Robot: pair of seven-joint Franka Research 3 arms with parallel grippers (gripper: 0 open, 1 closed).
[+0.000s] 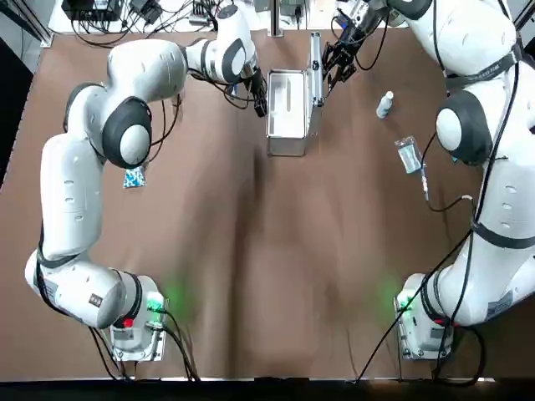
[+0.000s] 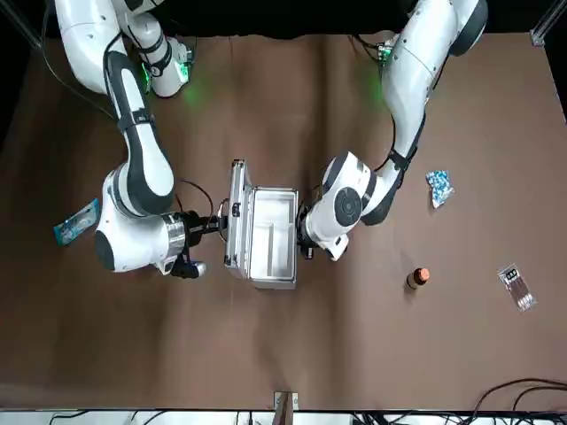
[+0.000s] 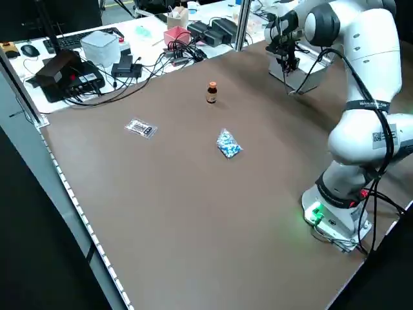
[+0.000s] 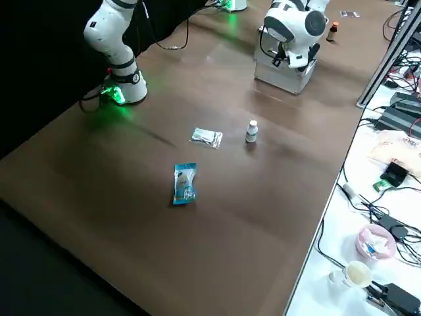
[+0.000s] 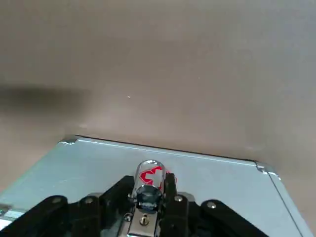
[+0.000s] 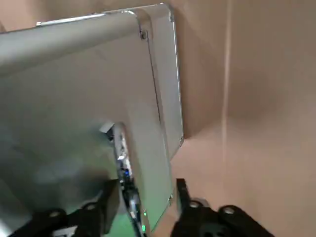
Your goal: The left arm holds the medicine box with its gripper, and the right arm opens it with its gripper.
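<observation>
The silver medicine box [image 1: 287, 117] stands at the far middle of the table, its lid [image 1: 315, 67] raised upright on the box's right side. My left gripper [image 1: 260, 98] is at the box's left wall, shut on a small fitting with a red cross [image 5: 150, 176]. My right gripper [image 1: 333, 63] is at the lid, and its fingers [image 6: 180, 193] are open, with nothing between them. In the front view the box [image 2: 272, 237] shows a white, bare inside, with the lid [image 2: 237, 215] standing beside it.
A white bottle [image 1: 384, 104] and a clear sachet [image 1: 408, 155] lie right of the box. A blue packet [image 1: 134, 176] lies to its left. The front view also shows a brown bottle [image 2: 418, 278] and a small packet [image 2: 516, 287]. Cables and gear line the far edge.
</observation>
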